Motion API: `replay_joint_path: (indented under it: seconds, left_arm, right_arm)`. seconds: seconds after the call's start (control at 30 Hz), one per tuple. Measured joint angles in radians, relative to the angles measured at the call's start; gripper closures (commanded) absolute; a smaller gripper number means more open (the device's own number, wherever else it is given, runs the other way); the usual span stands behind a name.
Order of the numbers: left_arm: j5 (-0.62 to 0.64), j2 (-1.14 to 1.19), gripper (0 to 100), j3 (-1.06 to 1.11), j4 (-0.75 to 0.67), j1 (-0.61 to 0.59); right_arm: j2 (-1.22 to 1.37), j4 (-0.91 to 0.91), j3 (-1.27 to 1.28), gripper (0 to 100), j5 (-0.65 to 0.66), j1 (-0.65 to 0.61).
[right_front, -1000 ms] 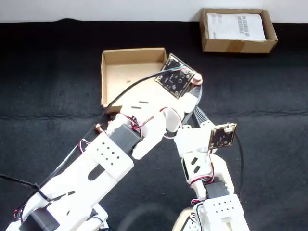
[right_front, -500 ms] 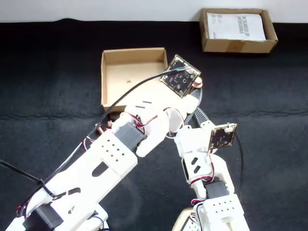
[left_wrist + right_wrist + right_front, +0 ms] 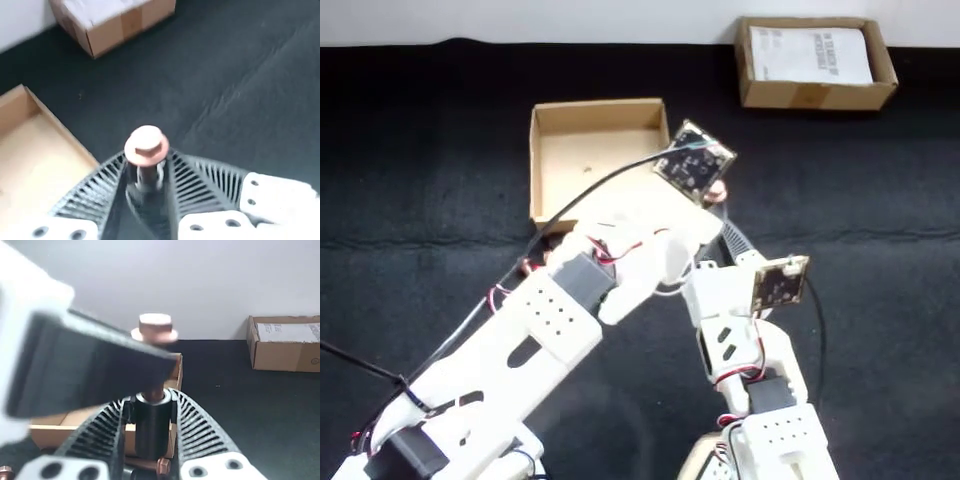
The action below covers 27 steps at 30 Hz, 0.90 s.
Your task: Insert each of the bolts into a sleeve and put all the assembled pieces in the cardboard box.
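A black cloth-covered table [image 3: 420,150] carried everything. The left arm [image 3: 540,330] stretched up to the cardboard box [image 3: 580,170], ending at its front right corner. The right arm [image 3: 740,350] stood just right of that corner. A smaller box [image 3: 815,92] holding a sheet of paper sat well apart, behind and right of the cardboard box. The left gripper [image 3: 145,172] was opening around the shank of a copper bolt [image 3: 146,146], just outside the box's corner. Below it, the right gripper [image 3: 150,400] grasped a black sleeve [image 3: 150,432] upright. The shank met the sleeve's top; how deep it went could not be told. A loose bolt [image 3: 162,466] lay before the box's front wall.
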Motion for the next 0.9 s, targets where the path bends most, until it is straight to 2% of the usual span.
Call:
replay_joint_path:
  seconds: [0.1,0.4,0.6,0.73,0.8,0.9]
  left_arm:
    - [-0.003,-0.002,70,0.0,0.038,-0.017]
    - [-0.002,-0.026,69,0.0,0.046,-0.025]
    - [-0.003,-0.176,70,0.0,0.048,-0.021]
    - [-0.003,-0.305,70,0.0,0.104,-0.02]
    - [-0.003,-0.377,71,0.0,0.138,-0.026]
    - [-0.003,-0.476,81,0.0,0.207,-0.064]
  right_arm:
    - [0.002,0.002,0.0,99.1,0.008,0.006]
    - [0.002,0.003,0.0,99.1,0.011,0.002]
    - [0.002,0.002,0.0,99.1,0.011,-0.002]
    - [0.002,0.002,0.0,99.1,0.011,-0.002]
    - [0.002,0.002,0.0,99.1,0.011,-0.002]
    - [0.002,0.002,0.0,99.1,0.011,-0.002]
